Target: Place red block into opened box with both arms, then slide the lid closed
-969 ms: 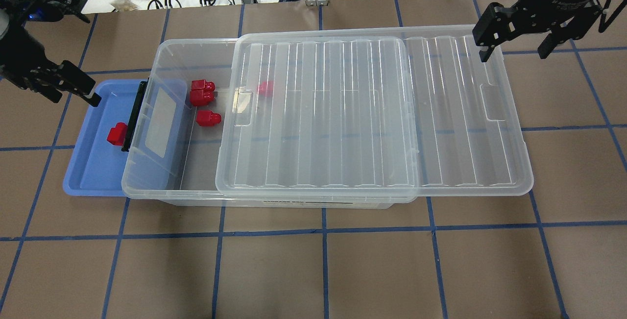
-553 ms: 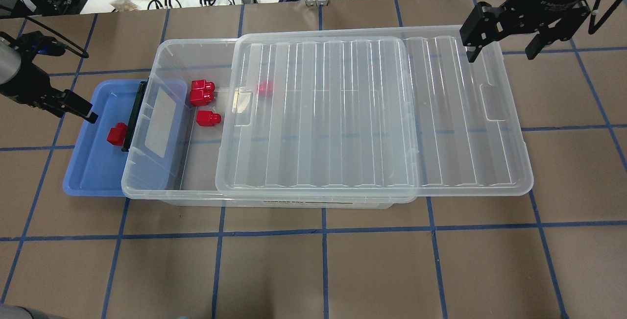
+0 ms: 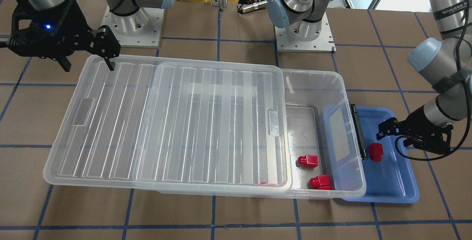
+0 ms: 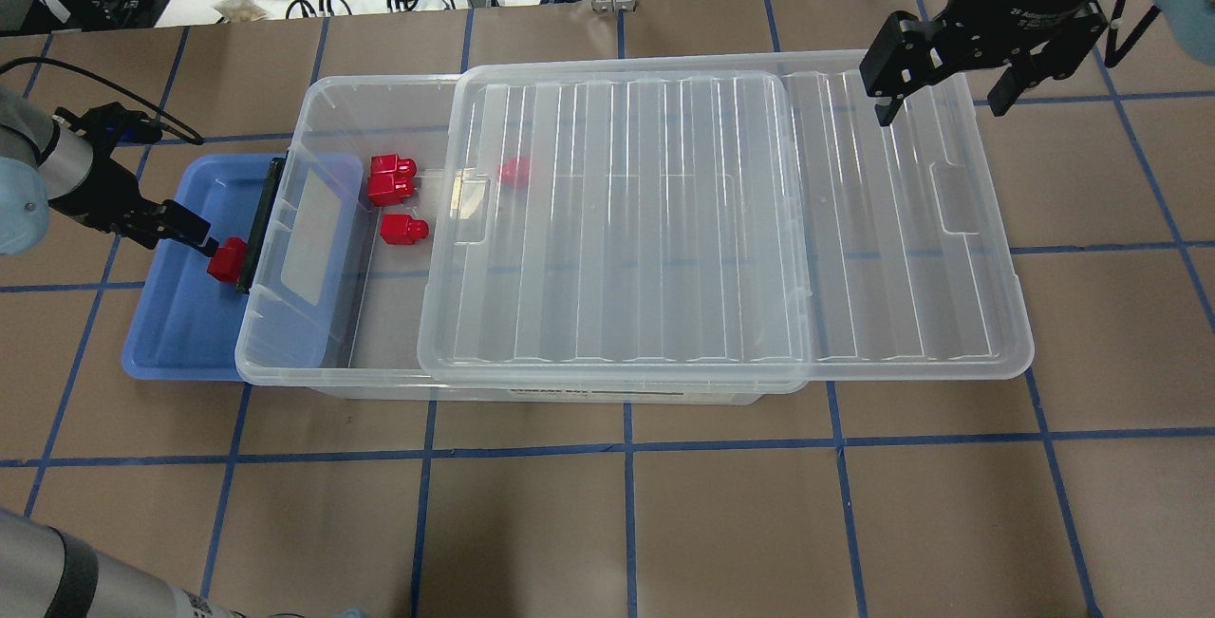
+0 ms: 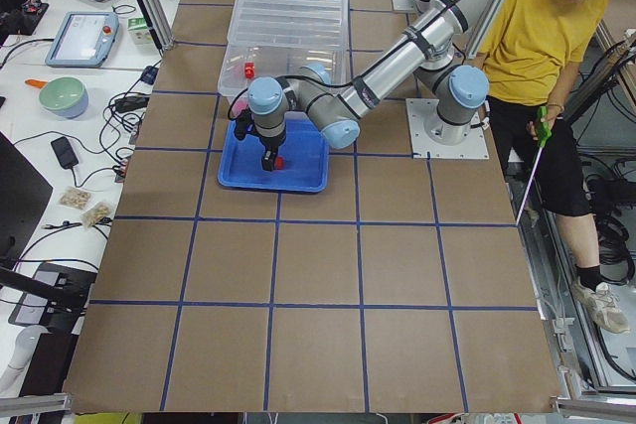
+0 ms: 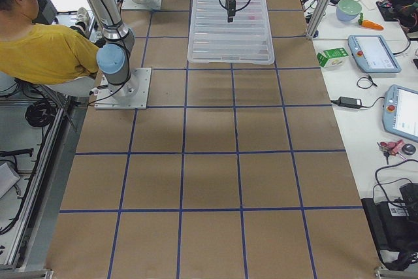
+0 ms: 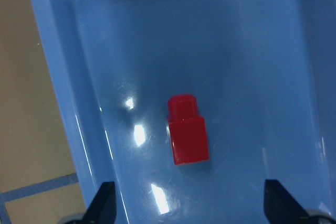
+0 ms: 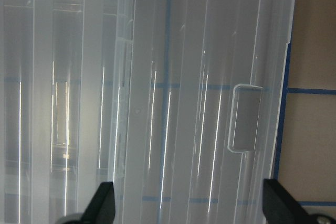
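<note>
From overhead, I see the box [image 4: 285,352] uncovered only at its 9 o'clock end. The lid [image 4: 721,219] sits shifted toward 3 o'clock and overhangs that end. In the uncovered part lie two red blocks touching [image 4: 390,178] and a third [image 4: 403,230] at their 6 o'clock. A fourth [image 4: 514,171] shows through the lid.

The blue tray [image 4: 171,333] lies at the box's 9 o'clock, partly under its rim. It holds the red block [image 7: 187,132], just beside the black latch [image 4: 258,229].

My left gripper [image 7: 191,205] is low over the tray with jaws spread wide, the block just ahead of its tips. The right gripper [image 4: 940,110], also wide, hangs over the lid's 1 o'clock corner and grips nothing.
</note>
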Controlling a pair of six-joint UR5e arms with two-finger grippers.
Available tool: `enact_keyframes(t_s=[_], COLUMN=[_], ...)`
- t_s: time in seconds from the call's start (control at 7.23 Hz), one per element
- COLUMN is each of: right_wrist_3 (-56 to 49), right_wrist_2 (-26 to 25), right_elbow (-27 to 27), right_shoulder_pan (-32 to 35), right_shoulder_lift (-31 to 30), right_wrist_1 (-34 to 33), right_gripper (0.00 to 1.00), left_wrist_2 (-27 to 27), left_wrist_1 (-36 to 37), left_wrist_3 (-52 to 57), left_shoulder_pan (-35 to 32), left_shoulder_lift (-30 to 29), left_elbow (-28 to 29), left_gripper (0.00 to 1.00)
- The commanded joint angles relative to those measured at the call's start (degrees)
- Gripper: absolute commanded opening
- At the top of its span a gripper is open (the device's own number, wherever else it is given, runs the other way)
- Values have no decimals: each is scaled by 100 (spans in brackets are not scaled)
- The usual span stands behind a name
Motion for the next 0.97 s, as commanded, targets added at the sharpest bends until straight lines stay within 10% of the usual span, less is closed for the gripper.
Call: enact_keyframes(t_s=[0.0,0.42,0.55,0.83], right_wrist_3=[0,0,0,0], right_wrist_2=[-40,-66,-66,-75], right_elbow=[0,0,9,9], right_shoulder_pan=[4,4,4,4], right_shoulder_lift=[-6,-6,3,3], right_wrist_1=[38,46,55,55], right_gripper=[100,100,100,100], left_wrist_2=[-192,-210,-201,-184], left_wrist_1=[378,388,397,388], left_wrist_3=[-396,-423,-423,-449], left_shoulder_pan=[-2,-2,-10,-45], left_shoulder_lift=[-349,-631,-632,-571], left_elbow=[-15,-15,2,11], left_gripper=[100,86,40,7])
